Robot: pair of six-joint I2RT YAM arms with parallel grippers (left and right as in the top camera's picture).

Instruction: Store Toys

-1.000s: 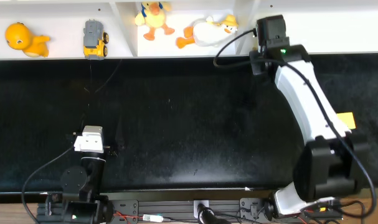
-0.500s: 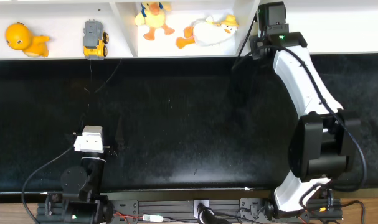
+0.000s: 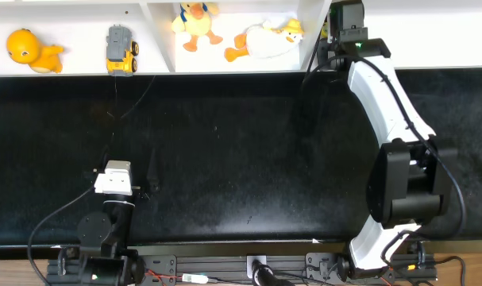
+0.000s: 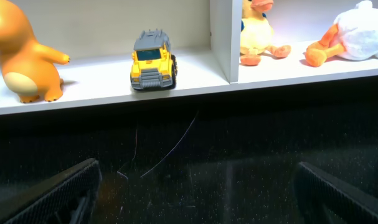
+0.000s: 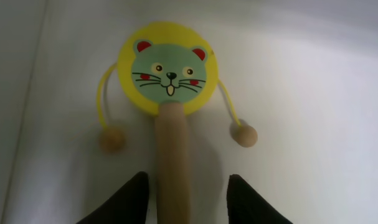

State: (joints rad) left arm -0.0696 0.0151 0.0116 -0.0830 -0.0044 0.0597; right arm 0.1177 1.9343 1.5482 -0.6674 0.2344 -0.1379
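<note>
Right wrist view: the rattle (image 5: pixel 169 68) is laid head-far on the shelf (image 5: pixel 313 93), divider (image 5: pixel 14 74) close left, handle (image 5: pixel 173 155) straddled untouched by the released right gripper (image 5: pixel 187 183).

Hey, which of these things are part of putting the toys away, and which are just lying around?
Job: lion rattle, right gripper, white shelf, orange toy, yellow truck, duck plush, white plush.
Lying about: yellow note, black table.
</note>
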